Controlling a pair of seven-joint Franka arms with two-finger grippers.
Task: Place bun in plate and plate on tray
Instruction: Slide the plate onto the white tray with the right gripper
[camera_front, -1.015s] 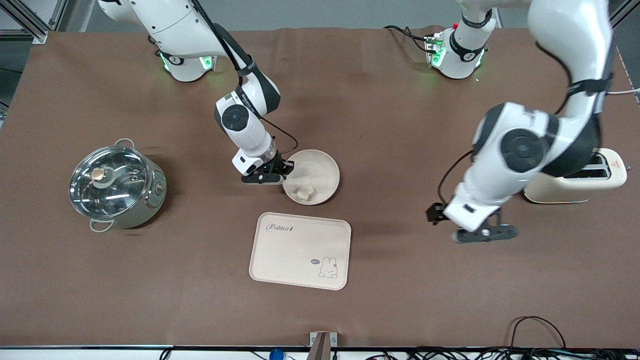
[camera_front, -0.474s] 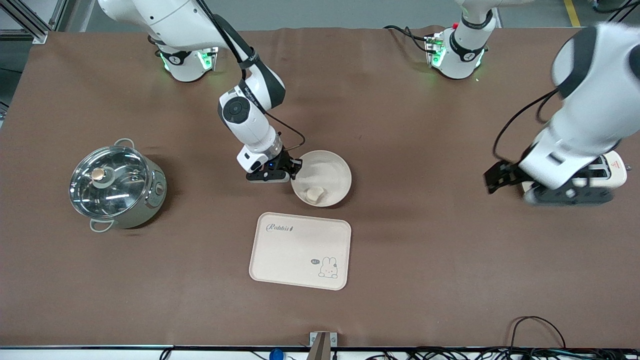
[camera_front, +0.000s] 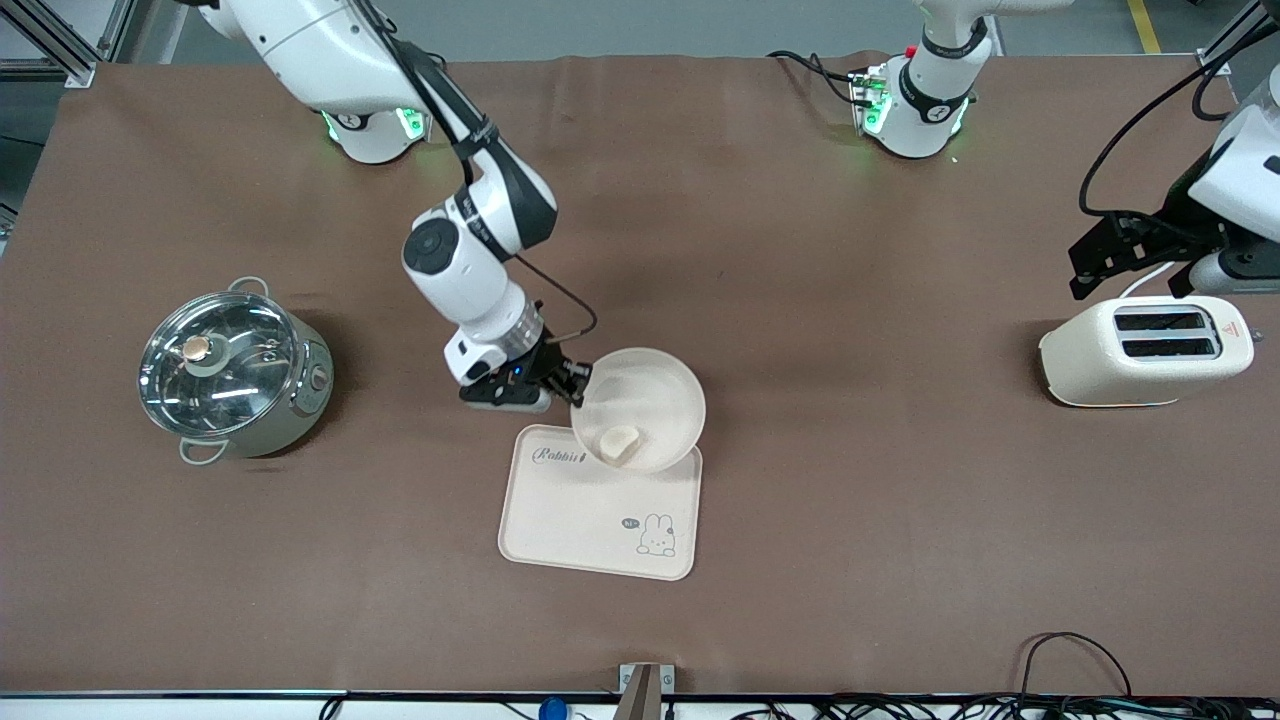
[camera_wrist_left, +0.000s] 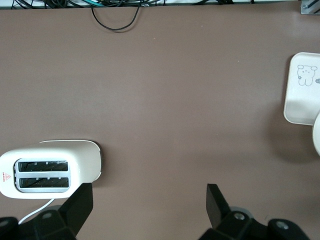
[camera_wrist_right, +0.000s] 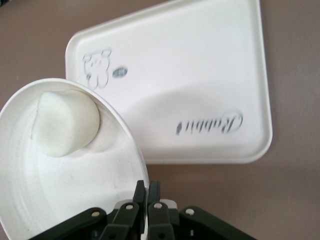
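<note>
Lifted since a second ago, the plate (camera_front: 640, 410) now hangs over the tray (camera_front: 590, 515), bun (camera_front: 619, 441) inside. Right gripper (camera_front: 572, 385) pinches its rim between closed jaws. Left gripper (camera_wrist_left: 147, 205) waits spread above the toaster (camera_front: 1145, 350).

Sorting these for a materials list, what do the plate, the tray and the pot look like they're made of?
Plate: matte cream, probably plastic or melamine; faint rings inside, thin rim.
Tray: same matte cream look with printed lettering and rabbit; likely plastic.
Pot: shiny metal body, probably steel; see-through lid, apparently glass, with reflections.
</note>
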